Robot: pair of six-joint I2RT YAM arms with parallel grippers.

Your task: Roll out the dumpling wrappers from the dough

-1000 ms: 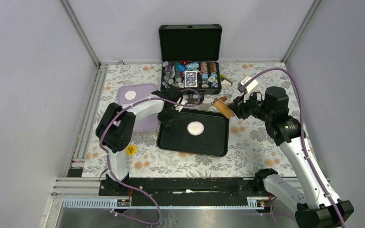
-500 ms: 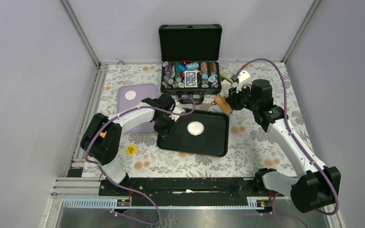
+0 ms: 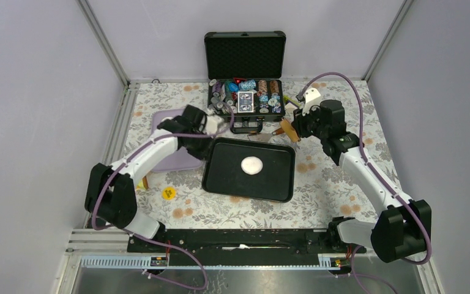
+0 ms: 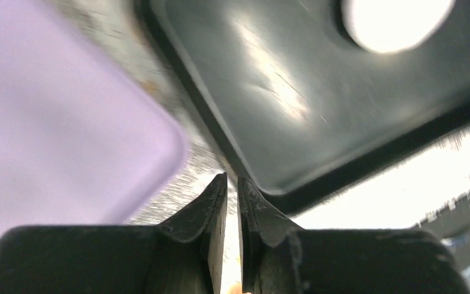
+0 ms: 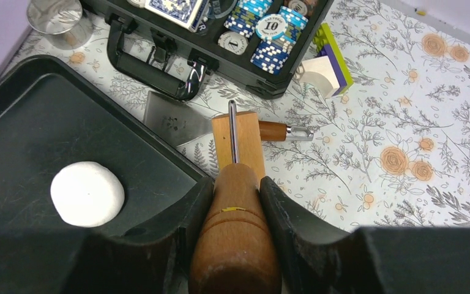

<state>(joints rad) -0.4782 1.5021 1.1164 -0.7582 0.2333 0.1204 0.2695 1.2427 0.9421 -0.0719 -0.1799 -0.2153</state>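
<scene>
Right hand (image 5: 235, 184) clenched on wooden roller (image 5: 238, 138), poker case (image 3: 245, 55) beyond; left hand (image 4: 231, 180) barely parted.

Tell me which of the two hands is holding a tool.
The right hand, clamped around the brown wooden-handled roller. The left hand holds nothing: only a thin empty gap shows between its fingers.

You have the tray (image 3: 269, 180) at the middle of the tabletop (image 3: 330, 177), with the dough (image 3: 251, 165) lying on it. The board (image 3: 186, 160) sits just left of the tray, and the case (image 3: 245, 101) stands behind it. The scraper (image 5: 171, 117) lies between case and tray, beneath the roller (image 5: 238, 144) in your right pincer (image 5: 237, 184).
</scene>
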